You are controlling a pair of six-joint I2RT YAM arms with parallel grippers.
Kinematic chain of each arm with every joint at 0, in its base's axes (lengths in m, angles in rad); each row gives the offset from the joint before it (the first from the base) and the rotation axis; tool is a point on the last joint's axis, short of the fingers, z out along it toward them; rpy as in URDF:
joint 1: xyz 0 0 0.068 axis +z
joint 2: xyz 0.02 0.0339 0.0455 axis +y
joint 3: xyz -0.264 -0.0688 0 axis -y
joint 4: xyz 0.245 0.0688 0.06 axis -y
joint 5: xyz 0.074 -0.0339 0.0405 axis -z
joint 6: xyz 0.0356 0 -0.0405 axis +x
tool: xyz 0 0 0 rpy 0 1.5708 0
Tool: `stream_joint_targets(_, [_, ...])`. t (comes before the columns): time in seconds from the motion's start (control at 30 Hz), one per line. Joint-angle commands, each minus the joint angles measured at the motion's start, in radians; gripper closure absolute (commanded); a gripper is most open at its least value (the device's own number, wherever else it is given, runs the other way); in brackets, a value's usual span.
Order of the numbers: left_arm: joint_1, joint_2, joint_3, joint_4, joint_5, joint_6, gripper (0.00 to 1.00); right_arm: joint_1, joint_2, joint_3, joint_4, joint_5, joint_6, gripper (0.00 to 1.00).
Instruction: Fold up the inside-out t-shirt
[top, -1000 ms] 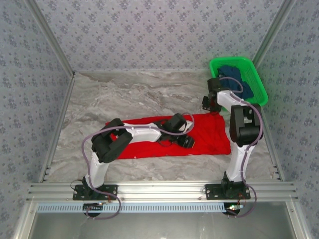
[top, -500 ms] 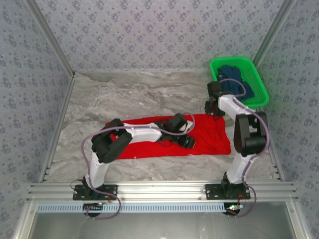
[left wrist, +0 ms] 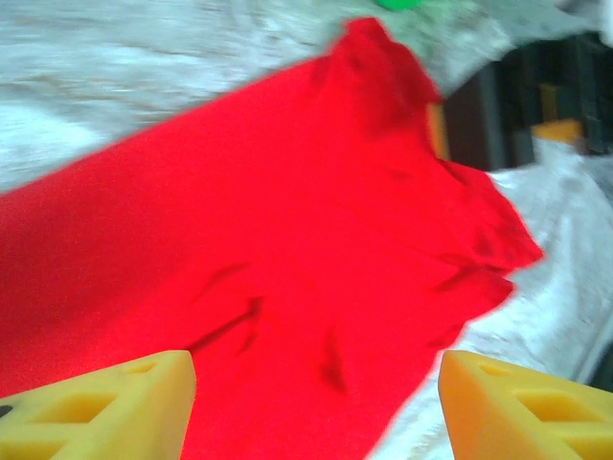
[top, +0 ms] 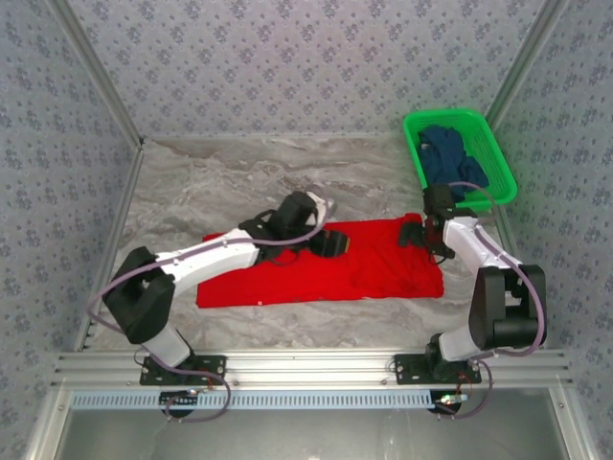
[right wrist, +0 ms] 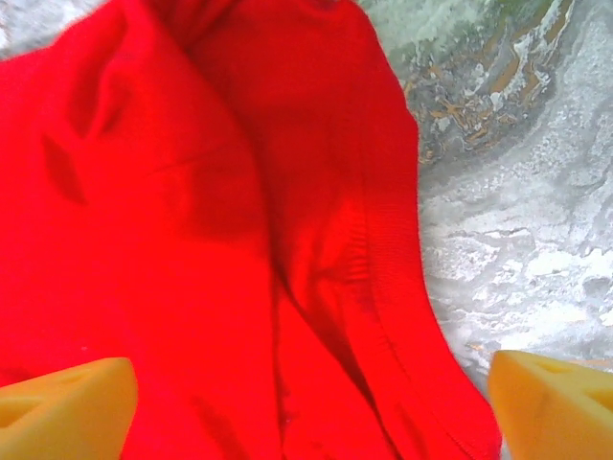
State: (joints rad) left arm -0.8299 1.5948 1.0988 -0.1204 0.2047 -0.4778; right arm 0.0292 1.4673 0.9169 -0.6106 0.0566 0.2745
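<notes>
Note the t-shirt [top: 383, 268] lying as a flat strip across the frame's centre on the counter [top: 239, 182], probably laid out for a further fold. The left pincer [top: 335, 244] and right pincer [top: 414, 235] hang spread and empty at its upper edge, likely positioned for a grip.

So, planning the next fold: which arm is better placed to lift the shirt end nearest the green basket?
Right. Its open tool hangs over that end of the t-shirt, with the cloth's edge in its wrist view; the left tool is near the middle.
</notes>
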Motion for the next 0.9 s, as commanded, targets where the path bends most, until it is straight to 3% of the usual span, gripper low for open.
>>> stream_joint_targets(0.0, [0.063,-0.057,-0.071,-0.056,-0.032,-0.035,0.32,-0.018,0.040,-0.003,-0.015,-0.061,-0.014,0.00])
stream_joint_targets(0.5, [0.128,-0.136,-0.172,-0.050,-0.012,-0.042,0.32,-0.044,0.259,0.054,-0.009,-0.085,-0.157,0.03])
stream_joint_targets(0.67, [0.141,-0.143,-0.186,-0.054,-0.011,-0.036,0.32,-0.031,0.282,0.053,0.005,-0.155,-0.196,0.12])
stream_joint_targets(0.87, [0.160,-0.154,-0.204,-0.060,-0.009,-0.036,0.32,0.000,0.287,0.052,0.005,-0.177,-0.210,0.33])
